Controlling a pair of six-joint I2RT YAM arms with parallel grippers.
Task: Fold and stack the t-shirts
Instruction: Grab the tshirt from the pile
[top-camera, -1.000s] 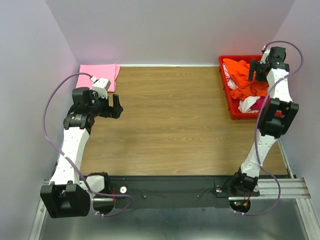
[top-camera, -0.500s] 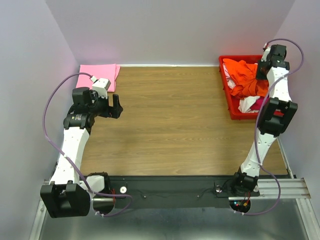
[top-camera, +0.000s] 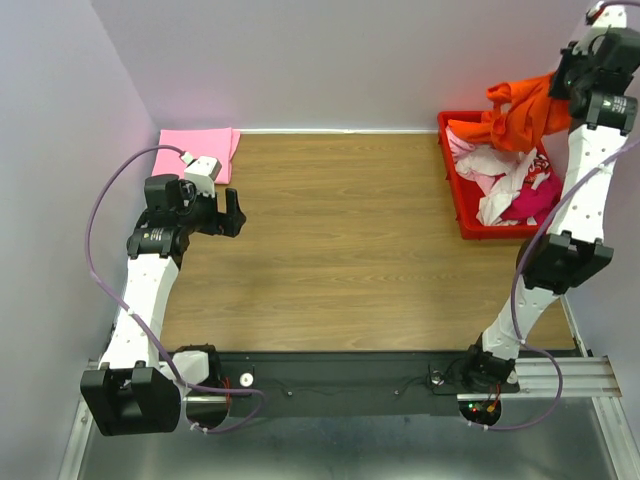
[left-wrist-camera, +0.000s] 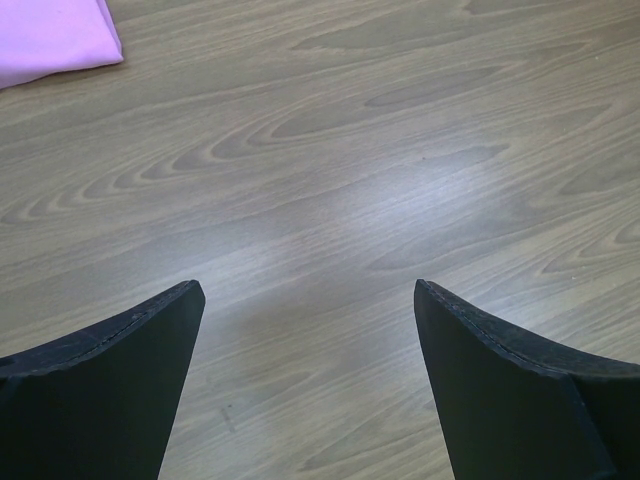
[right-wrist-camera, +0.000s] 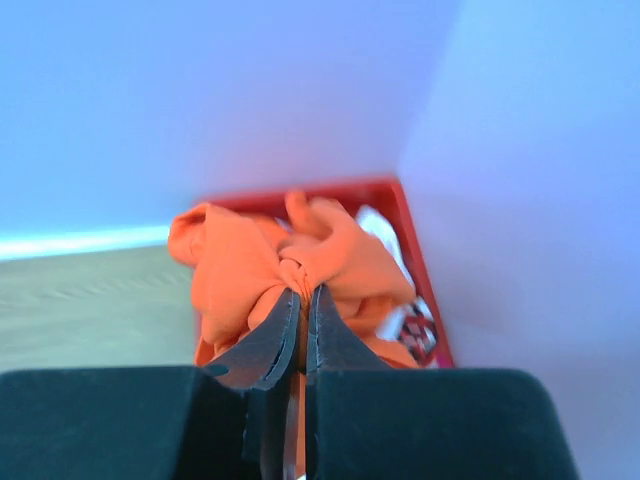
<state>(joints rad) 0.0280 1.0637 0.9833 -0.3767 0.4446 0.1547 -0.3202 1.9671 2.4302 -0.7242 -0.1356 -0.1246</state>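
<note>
Top external view: at two o'clock the right claw (top-camera: 558, 88) pinches a bright orange shirt (top-camera: 520, 112), which hangs bunched just left of the claw and trails into the red crate (top-camera: 452, 195) holding white and magenta shirts (top-camera: 505, 180). At ten o'clock, a folded pink shirt (top-camera: 197, 152) lies on the counter (top-camera: 340, 230), the left claw (top-camera: 232, 213) gaping wide nearby.
</note>
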